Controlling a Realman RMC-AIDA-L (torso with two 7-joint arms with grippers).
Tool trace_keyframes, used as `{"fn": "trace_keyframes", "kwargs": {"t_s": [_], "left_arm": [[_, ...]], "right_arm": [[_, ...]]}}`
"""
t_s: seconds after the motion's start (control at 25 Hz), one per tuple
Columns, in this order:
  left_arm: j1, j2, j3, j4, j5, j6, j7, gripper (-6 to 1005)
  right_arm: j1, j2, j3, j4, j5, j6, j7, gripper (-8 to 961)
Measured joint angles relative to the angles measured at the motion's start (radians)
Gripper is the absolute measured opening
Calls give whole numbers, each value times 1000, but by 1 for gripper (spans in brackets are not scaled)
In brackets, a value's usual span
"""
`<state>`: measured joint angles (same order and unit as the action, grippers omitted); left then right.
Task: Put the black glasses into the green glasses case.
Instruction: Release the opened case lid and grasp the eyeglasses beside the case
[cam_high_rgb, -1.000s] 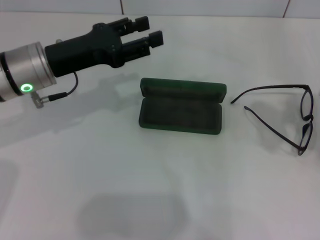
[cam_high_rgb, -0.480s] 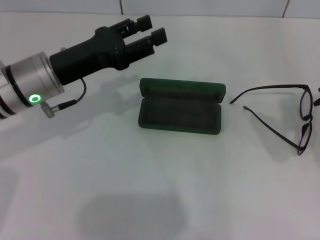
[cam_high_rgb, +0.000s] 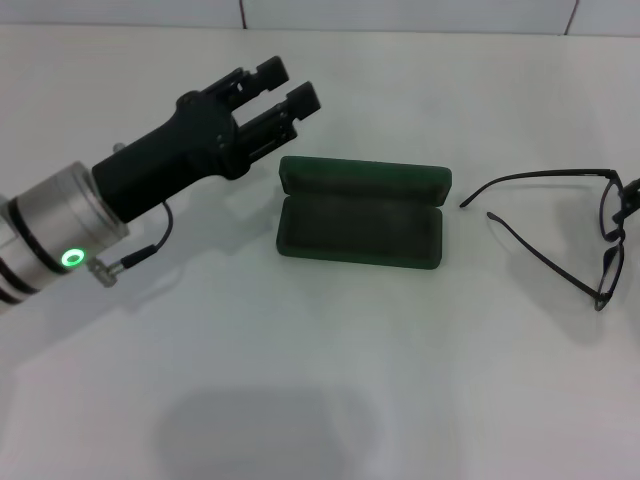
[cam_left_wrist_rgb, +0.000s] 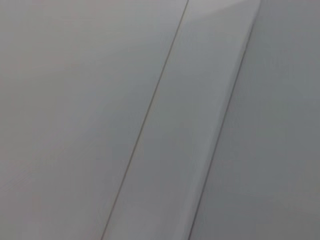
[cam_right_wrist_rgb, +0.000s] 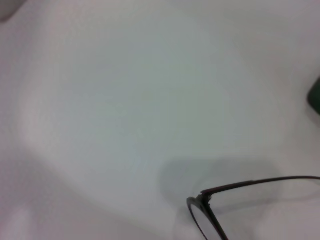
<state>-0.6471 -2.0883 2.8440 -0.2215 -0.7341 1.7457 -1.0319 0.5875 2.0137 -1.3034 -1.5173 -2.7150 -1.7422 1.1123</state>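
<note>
The green glasses case lies open mid-table, its lid standing up along the far side and its inside empty. The black glasses rest on the table to its right, temple arms unfolded and pointing towards the case. In the right wrist view, one hinge and temple of the black glasses show close below the camera, with a corner of the case at the picture's edge. My left gripper hovers open just beyond the case's left end, holding nothing. A dark tip of my right gripper shows beside the glasses' front.
The white table spreads around the case, and a tiled wall runs along its far edge. The left wrist view shows only pale wall panels.
My left arm has swung nearer, bringing its fingertips closer to the case's left end. A dark tip has appeared at the right edge beside the glasses.
</note>
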Motion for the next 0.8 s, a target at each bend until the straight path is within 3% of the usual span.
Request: {"fn": "trace_keyframes", "kwargs": {"t_s": [0.48,0.8], "left_arm": [[46,-2,0,24,-25,-10,25,653],[47,-3,0,25,-25,-28,25,652]], "right_arm": [[-7,2,-140,127,-55,210,-46,731],[34,6,-157,205,-55,263,-42,726]]}}
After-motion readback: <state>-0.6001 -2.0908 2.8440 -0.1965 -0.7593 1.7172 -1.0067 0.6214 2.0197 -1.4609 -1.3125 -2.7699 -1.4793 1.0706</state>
